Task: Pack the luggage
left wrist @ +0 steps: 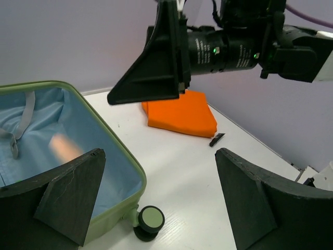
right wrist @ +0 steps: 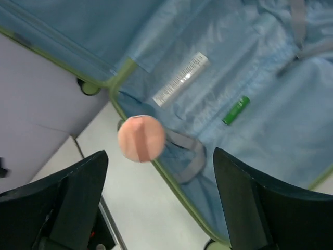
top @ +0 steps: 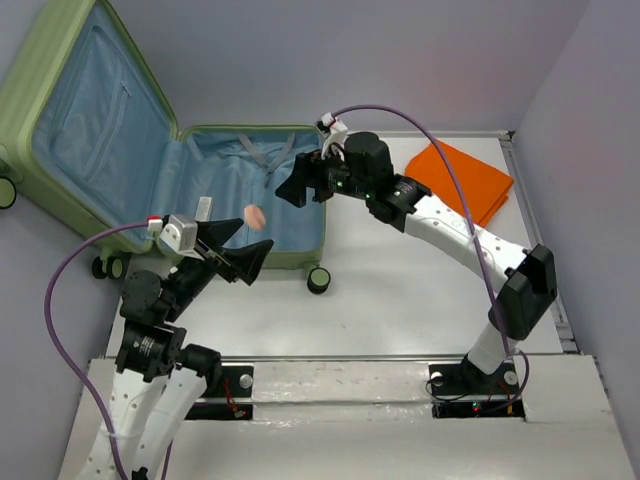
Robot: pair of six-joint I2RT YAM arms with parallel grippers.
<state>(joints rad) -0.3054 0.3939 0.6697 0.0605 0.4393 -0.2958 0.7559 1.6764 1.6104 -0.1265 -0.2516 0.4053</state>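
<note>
The light-green luggage (top: 290,262) lies open at the back left, its lid leaning on the wall and its blue lining showing. A small pink round thing (top: 256,217) shows over the lining of the base. It is blurred in the right wrist view (right wrist: 141,138) and in the left wrist view (left wrist: 65,147). It is in the air. My right gripper (top: 298,180) hangs over the base, open and empty (right wrist: 158,161). My left gripper (top: 245,250) is open and empty (left wrist: 158,172) at the luggage's front edge (left wrist: 117,151).
A folded orange cloth (top: 462,180) lies at the back right of the table, also in the left wrist view (left wrist: 179,112). A small black scrap (left wrist: 217,139) lies beside it. A caster wheel (top: 319,280) sticks out at the luggage's front corner. Walls close the table on three sides.
</note>
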